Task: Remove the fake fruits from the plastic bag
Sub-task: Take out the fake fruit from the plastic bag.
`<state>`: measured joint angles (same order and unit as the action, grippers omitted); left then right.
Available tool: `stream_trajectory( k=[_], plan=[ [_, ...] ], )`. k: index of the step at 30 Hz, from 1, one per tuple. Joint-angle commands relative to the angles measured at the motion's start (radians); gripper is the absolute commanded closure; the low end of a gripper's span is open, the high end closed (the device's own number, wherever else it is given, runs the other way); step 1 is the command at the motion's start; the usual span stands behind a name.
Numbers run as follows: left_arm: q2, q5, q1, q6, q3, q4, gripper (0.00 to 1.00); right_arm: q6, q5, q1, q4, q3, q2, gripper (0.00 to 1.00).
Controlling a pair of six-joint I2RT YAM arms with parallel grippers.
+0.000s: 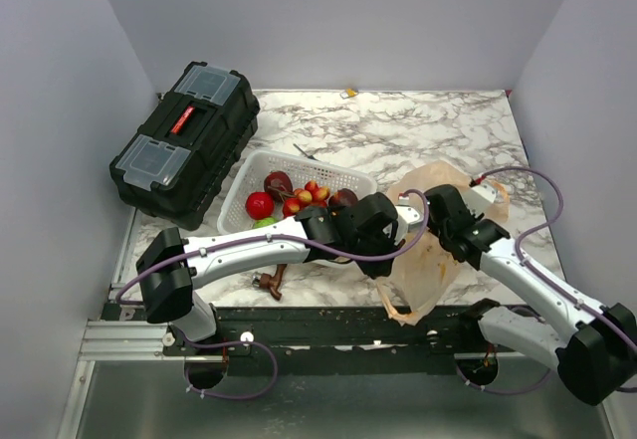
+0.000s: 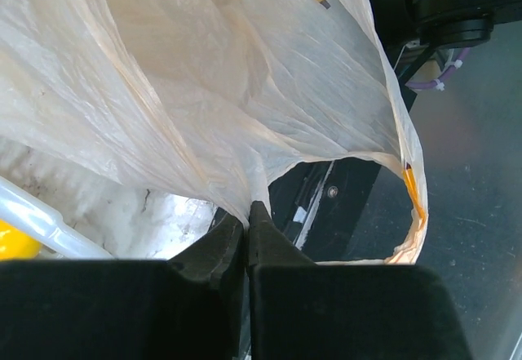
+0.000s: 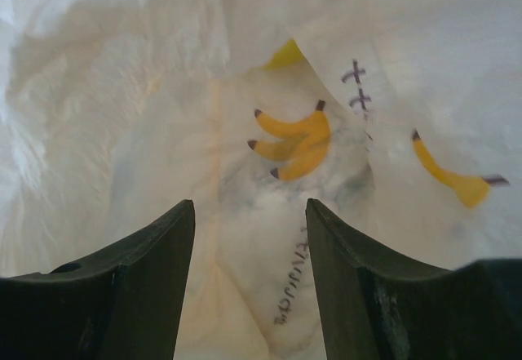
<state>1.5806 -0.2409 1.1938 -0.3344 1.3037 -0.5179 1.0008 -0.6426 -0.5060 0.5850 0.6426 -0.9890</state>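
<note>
Left hand (image 2: 247, 215) pinches the plastic bag (image 2: 204, 91), right hand (image 3: 250, 217) open facing it; fake fruits (image 1: 261, 204) lie in the basket (image 1: 235, 195).

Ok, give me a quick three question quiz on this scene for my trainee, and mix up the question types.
1. True or false: the left jaws are shut on the plastic bag.
2. The right jaws are: A) shut on a cherry, B) open, facing bag film, C) shut on an apple.
3. In the top view, on which side of the white basket does the black toolbox sit?
Key: 1 true; 2 B; 3 its left.
</note>
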Motion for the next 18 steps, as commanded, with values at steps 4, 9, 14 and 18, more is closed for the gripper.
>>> stream_trajectory(
  k=[4, 9, 14, 18],
  plan=[
    [-0.036, 0.006, 0.007, 0.012, 0.028, 0.015, 1.0, -0.147, 0.14, 0.129, -0.332, -0.028, -0.132, 0.39],
    [-0.039, 0.008, 0.007, 0.012, 0.027, 0.015, 1.0, -0.175, 0.217, 0.156, -0.475, -0.035, -0.2, 0.38],
    [-0.046, 0.003, 0.008, 0.011, 0.025, 0.018, 1.0, -0.144, 0.135, 0.16, -0.528, -0.04, -0.241, 0.38],
    [-0.056, 0.006, 0.008, 0.011, 0.021, 0.021, 1.0, -0.126, 0.089, 0.184, -0.53, -0.037, -0.289, 0.34]
  ],
)
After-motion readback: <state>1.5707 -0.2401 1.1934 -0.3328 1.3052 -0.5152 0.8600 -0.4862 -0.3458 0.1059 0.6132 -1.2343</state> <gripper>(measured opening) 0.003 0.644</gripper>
